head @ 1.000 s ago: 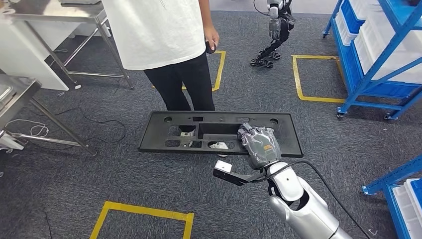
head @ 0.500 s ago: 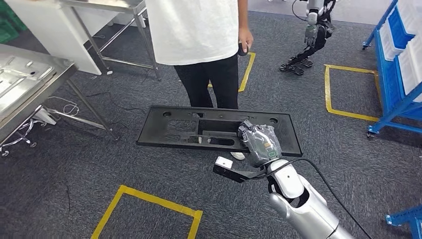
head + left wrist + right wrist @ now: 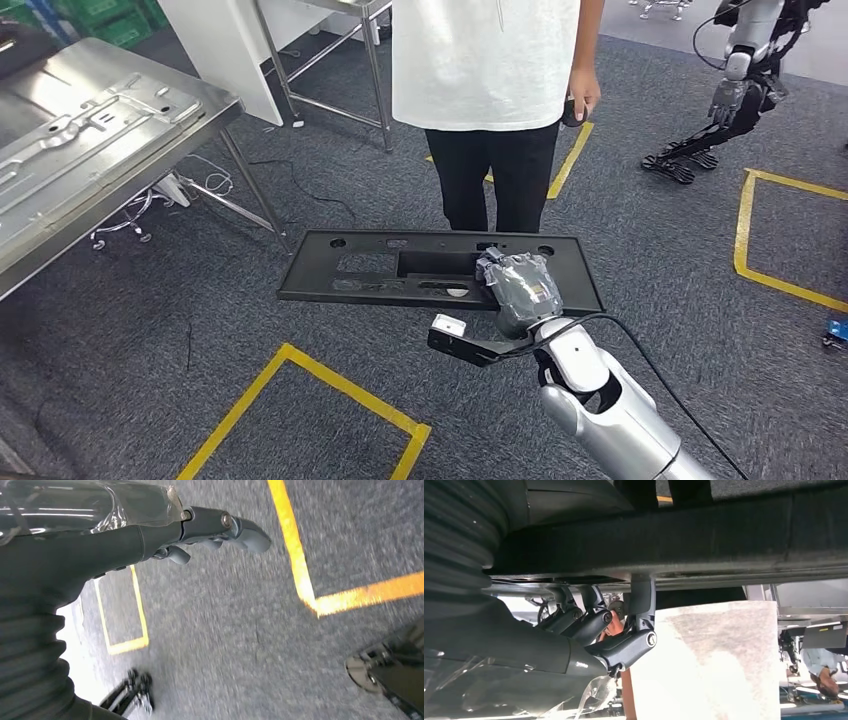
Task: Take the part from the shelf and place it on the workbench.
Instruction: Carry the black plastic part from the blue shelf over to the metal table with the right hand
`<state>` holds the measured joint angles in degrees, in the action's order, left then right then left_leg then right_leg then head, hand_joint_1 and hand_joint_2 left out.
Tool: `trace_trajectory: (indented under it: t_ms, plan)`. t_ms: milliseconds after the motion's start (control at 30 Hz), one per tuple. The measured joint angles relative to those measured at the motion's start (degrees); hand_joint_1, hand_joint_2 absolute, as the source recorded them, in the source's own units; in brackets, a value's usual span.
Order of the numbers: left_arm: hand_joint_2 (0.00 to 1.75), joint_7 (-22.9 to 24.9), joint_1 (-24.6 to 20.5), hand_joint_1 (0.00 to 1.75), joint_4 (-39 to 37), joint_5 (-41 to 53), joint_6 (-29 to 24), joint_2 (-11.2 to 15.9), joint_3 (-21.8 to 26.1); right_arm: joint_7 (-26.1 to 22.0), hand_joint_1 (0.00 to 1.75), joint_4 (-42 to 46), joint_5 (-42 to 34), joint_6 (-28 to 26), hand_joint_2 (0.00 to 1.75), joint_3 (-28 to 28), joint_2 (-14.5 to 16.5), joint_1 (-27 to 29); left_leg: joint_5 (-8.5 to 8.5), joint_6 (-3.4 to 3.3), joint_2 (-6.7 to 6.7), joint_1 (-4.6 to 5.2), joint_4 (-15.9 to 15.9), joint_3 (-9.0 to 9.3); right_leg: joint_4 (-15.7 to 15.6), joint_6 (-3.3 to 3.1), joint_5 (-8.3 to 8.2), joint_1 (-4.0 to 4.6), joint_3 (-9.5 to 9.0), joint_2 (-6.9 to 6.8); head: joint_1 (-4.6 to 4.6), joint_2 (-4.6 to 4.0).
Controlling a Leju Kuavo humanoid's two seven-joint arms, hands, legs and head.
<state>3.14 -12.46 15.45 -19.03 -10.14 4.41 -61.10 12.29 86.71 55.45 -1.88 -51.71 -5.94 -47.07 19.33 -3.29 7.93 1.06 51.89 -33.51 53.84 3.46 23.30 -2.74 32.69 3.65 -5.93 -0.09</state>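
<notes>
Head view: right hand [image 3: 520, 290] gripping the part [image 3: 440, 268], a long black panel with cut-outs, at its near edge toward the 3 o'clock end, carried level above the carpet [image 3: 200, 330], clear of the shelf already. Right wrist view: fingers [image 3: 624, 647] hooked down onto the panel's top face and closed on its edge. Left wrist view: left hand [image 3: 150, 535] over carpet and yellow tape [image 3: 295, 555], holding nothing, fingers only partly curled, neither spread wide nor fully closed. Worktop [image 3: 90, 130], steel with a stamped metal part on it, at 10 o'clock, near but not yet under the panel. Main hazards, as judgement: a one-sided grip near one end leaves most of the panel hanging toward 9 o'clock, so a quick turn could lever it down or slip it out of the fingers. Person [image 3: 490, 100] standing at 12 o'clock just beyond the panel's far edge; any forward drift could knock the legs. Free end likely to reach the worktop's corner and leg [image 3: 250, 185] first; a low approach could catch there. Open carpet from 7 to 9 o'clock gives room to swing; second robot [image 3: 730, 90] at 2 o'clock well apart. Panel needs to clear the worktop's rim before going down.
</notes>
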Motion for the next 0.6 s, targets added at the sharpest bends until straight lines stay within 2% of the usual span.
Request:
trace_trajectory:
  t_ms: [33,67,133,167,200,233,267,300,333,367,400,433,467,500,533,567,600]
  plan:
    - [1.75,0.1,0.2,0.0,0.0,0.2,0.0,0.0,0.1,0.0,1.75,0.0,0.2,-0.1,1.75,0.0,0.0,0.0,0.37,0.24,-0.59,0.04,0.5,-0.45,0.1,-0.33,0.14,0.08,0.02,-0.79,-0.04,-0.01]
    - [1.75,0.2,0.3,0.0,0.0,0.4,0.0,0.0,0.3,0.0,1.75,0.0,0.6,-0.2,1.75,0.0,0.0,-0.1,1.25,0.52,-1.93,0.03,2.0,-1.27,0.2,-0.68,0.26,0.18,-0.01,-1.58,-0.07,-0.01]
    - [1.75,0.1,0.3,0.0,0.1,0.6,-0.2,0.0,0.5,-0.1,1.75,0.0,1.5,-0.5,1.75,0.0,0.1,-0.3,4.48,1.18,-5.6,-0.01,9.0,-4.58,0.2,-1.27,0.49,0.57,-0.23,-3.14,-0.13,-0.01]
    - [1.75,0.0,0.1,0.0,0.1,0.6,-0.2,0.0,0.6,-0.1,1.75,0.0,1.9,-0.7,1.75,0.0,0.1,-0.3,6.29,1.39,-6.63,-0.11,13.7,-6.83,0.2,-1.42,0.59,0.77,-0.31,-3.99,-0.13,0.0]
    - [1.75,-0.2,0.0,0.0,0.1,0.7,-0.1,0.0,0.7,-0.2,1.75,0.0,2.1,-0.7,1.75,0.0,0.1,-0.3,7.58,1.44,-7.08,-0.17,17.6,-8.85,0.2,-1.5,0.7,0.95,-0.39,-4.84,-0.14,0.0]
    - [1.75,-0.3,0.0,0.0,0.2,0.8,0.0,-0.1,0.7,-0.3,1.75,0.0,2.3,-0.8,1.75,0.0,0.1,-0.2,7.95,1.35,-7.24,-0.15,19.5,-9.96,0.2,-1.56,0.82,1.12,-0.48,-5.64,-0.14,0.0]
    - [1.75,-0.3,0.0,0.0,0.2,0.9,0.1,-0.1,0.7,-0.4,1.75,0.0,2.3,-0.9,1.75,0.0,0.2,-0.1,7.22,1.06,-7.29,-0.04,19.0,-9.78,0.1,-1.61,0.92,1.3,-0.66,-6.34,-0.14,0.0]
    - [1.75,-0.3,0.0,0.0,0.3,1.1,0.2,-0.2,0.8,-0.6,1.75,0.0,2.3,-1.0,1.75,-0.1,0.2,-0.1,5.47,0.58,-7.38,0.18,16.0,-8.29,-0.1,-1.65,1.01,1.51,-0.97,-6.94,-0.14,0.0]
    - [1.75,-0.3,0.0,0.0,0.3,1.2,0.2,-0.2,0.8,-0.7,1.75,0.0,2.3,-1.1,1.75,-0.1,0.3,-0.1,3.13,-0.22,-7.8,0.61,11.3,-5.83,-0.4,-1.69,1.07,1.61,-1.4,-7.45,-0.14,0.0]
    - [1.75,-0.2,0.0,0.0,0.3,1.3,0.2,0.0,0.9,-0.9,1.75,0.0,2.4,-1.1,1.75,-0.1,0.4,-0.2,1.17,-1.23,-8.83,1.25,6.3,-3.18,-0.9,-1.72,1.11,1.71,-1.87,-7.9,-0.13,-0.01]
    - [1.75,-0.2,-0.1,0.0,0.3,1.4,0.2,0.2,1.0,-0.9,1.75,0.0,2.5,-1.1,1.75,-0.1,0.4,-0.3,-0.09,-2.08,-9.77,1.87,2.3,-1.09,-1.3,-1.74,1.11,1.68,-2.23,-8.38,-0.13,0.0]
    - [1.75,-0.2,-0.2,0.0,0.3,1.4,0.2,0.4,1.1,-0.9,1.75,0.0,2.6,-1.1,1.75,-0.1,0.5,-0.3,-0.6,-2.76,-10.54,2.44,-0.2,0.23,-1.6,-1.74,1.12,1.62,-2.43,-8.85,-0.13,-0.01]
    - [1.75,-0.2,-0.2,0.0,0.3,1.5,0.2,0.7,1.3,-0.8,1.75,0.0,2.7,-1.1,1.75,-0.1,0.5,-0.4,-0.39,-3.13,-10.91,2.84,-1.4,0.76,-1.8,-1.69,1.11,1.6,-2.56,-9.43,-0.13,-0.01]
    - [1.75,-0.2,-0.2,0.0,0.3,1.5,0.3,0.8,1.4,-0.8,1.75,0.0,2.7,-1.1,1.75,-0.1,0.6,-0.4,-0.24,-3.32,-10.63,2.93,-2.1,1.1,-2.0,-1.64,1.11,1.65,-2.81,-10.02,-0.15,-0.01]
    - [1.75,-0.1,0.0,0.0,0.3,1.6,0.4,1.0,1.6,-0.7,1.75,0.0,2.8,-1.1,1.75,-0.1,0.6,-0.3,-0.38,-3.38,-10.27,2.68,-3.1,1.84,-2.2,-1.57,1.26,1.78,-3.13,-10.0,-0.15,-0.01]
    - [1.75,0.0,0.3,0.0,0.3,1.7,0.5,1.0,1.7,-0.6,1.75,0.0,2.9,-1.1,1.75,-0.1,0.7,-0.3,-0.6,-3.4,-9.78,2.29,-4.0,2.64,-1.8,-1.43,1.71,1.88,-3.23,-9.06,-0.16,-0.01]
    - [1.75,0.1,0.4,0.0,0.3,1.7,0.6,1.0,1.8,-0.6,1.75,0.0,3.0,-1.2,1.75,-0.1,0.7,-0.3,-0.86,-3.38,-9.25,1.81,-4.8,3.43,-0.2,-1.29,2.7,1.95,-2.7,-7.54,-0.15,-0.01]
